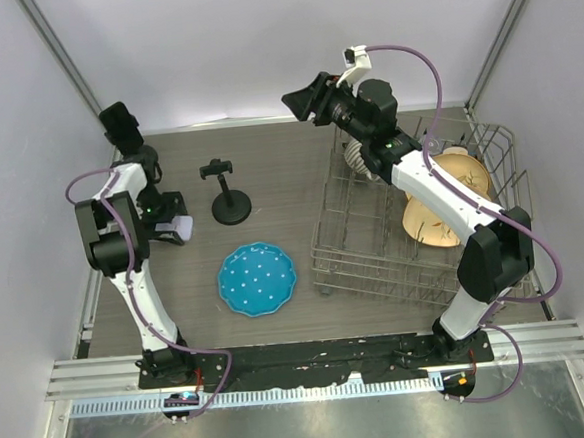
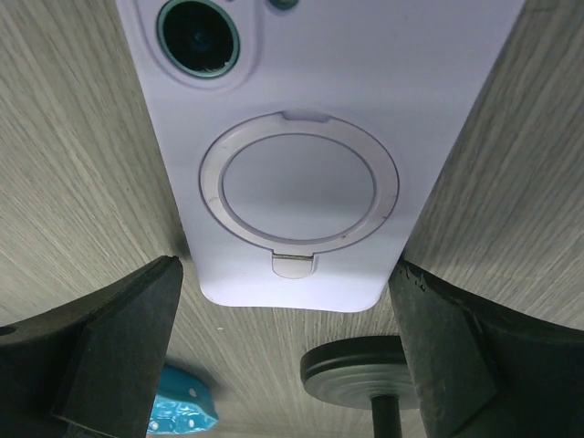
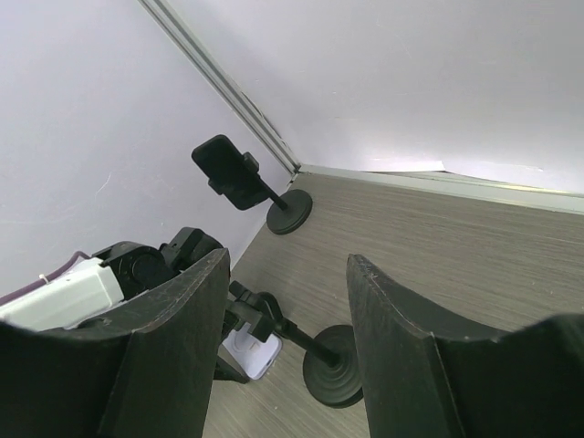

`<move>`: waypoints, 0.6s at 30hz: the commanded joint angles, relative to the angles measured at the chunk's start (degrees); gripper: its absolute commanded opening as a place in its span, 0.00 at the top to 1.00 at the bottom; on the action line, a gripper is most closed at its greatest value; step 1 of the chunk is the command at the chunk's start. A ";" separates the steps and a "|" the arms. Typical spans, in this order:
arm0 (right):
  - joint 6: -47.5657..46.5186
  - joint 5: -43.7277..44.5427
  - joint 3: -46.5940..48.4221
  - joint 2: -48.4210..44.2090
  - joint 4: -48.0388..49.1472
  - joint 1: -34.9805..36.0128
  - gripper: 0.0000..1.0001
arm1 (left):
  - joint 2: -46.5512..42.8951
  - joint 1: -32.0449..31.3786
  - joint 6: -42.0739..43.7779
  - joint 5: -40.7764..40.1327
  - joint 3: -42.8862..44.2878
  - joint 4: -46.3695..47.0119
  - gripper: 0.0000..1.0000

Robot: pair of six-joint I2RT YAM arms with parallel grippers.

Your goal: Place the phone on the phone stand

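I have my left gripper low over the left side of the desk. Its two fingers are spread wide, one on each side of the phone. The phone shows me its back, with the round ring and the camera. The fingers sit right at its long edges, so I think this is the grab step, but I cannot tell if they are squeezing it yet.

In the far left corner another stand holds a dark phone. I leave that one alone.

The phone stand I want is just right of my left gripper, and its clip is bare. That short hop is why the left arm does this job.

A blue plate lies toward the near edge. A wire rack fills the right side. My right gripper hangs high above the rack's far edge, fingers partly apart and holding nothing, out of the way.
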 commanded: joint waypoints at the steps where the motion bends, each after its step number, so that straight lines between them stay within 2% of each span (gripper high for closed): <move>1: 0.75 -0.97 0.07 -1.33 3.75 -0.20 0.41 | -0.79 0.39 -3.49 0.05 -4.73 2.47 0.00; 4: 0.93 -1.06 -0.01 -1.42 3.93 -0.20 0.41 | -0.62 0.48 -4.72 -0.30 -6.57 4.32 0.08; 6: 1.01 -1.23 -0.19 -1.51 4.19 -0.28 0.41 | -0.36 0.65 -4.98 -0.13 -7.54 5.63 0.26; 7: 1.10 -1.23 -0.19 -1.51 4.36 -0.20 0.41 | -0.53 0.74 -4.98 0.05 -7.98 6.07 0.47; 9: 1.36 -1.50 -0.28 -1.33 4.54 -0.28 0.41 | -1.75 0.92 -4.90 0.05 -9.29 7.04 0.72; 10: 1.45 -1.58 -0.19 -1.24 4.63 -0.20 0.41 | -2.46 1.01 -4.46 -0.04 -9.83 8.17 1.00; 18: 1.89 -2.11 0.60 0.07 4.54 -0.20 0.41 | -14.58 1.89 -0.68 -1.88 -13.43 10.73 1.00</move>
